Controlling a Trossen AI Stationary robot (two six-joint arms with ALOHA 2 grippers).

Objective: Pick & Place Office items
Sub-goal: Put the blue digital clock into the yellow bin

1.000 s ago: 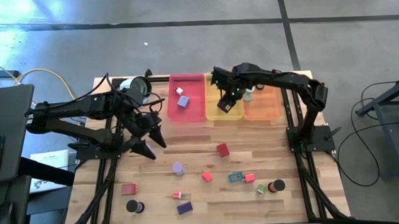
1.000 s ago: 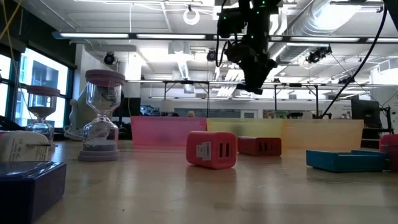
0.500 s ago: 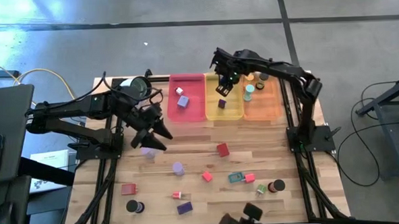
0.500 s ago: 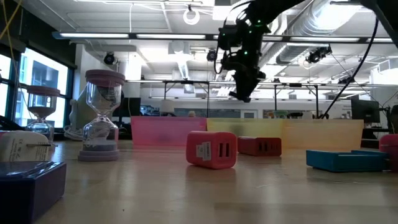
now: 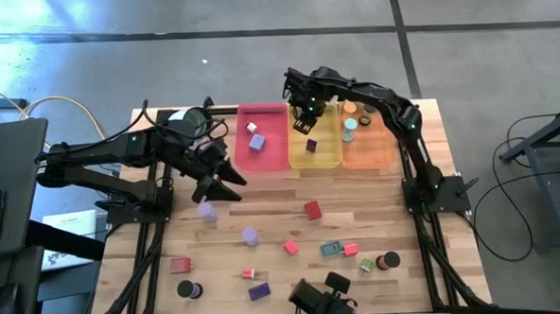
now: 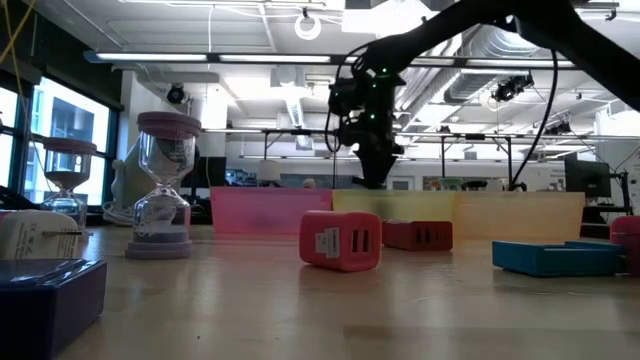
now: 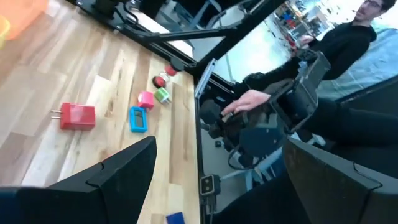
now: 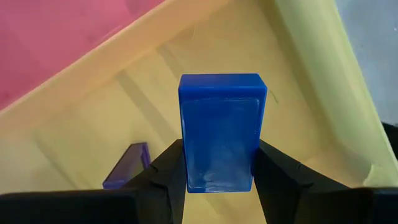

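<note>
Blocks scattered on the near half of the table [image 5: 357,196], still to be sorted: a purple block [image 5: 258,291], a black disc [image 5: 186,290], red blocks [image 5: 312,210], a teal block [image 5: 330,249], a lavender cylinder [image 5: 250,236] and other small pieces. Beyond these, the left claw [image 5: 226,181] hovers with fingers spread wide and nothing between them, above a lavender piece [image 5: 207,211]. At the far edge, three trays: pink tray [image 5: 264,161], yellow tray [image 5: 324,159], orange tray [image 5: 374,153], each with only a few pieces, so I judge most of the work is left. The right claw [image 5: 302,121] hangs over the yellow tray, clamped on a blue block [image 8: 220,130]. Only the right wrist view shows that grip; only the left wrist view shows a person [image 7: 311,68] beyond the table.
</note>
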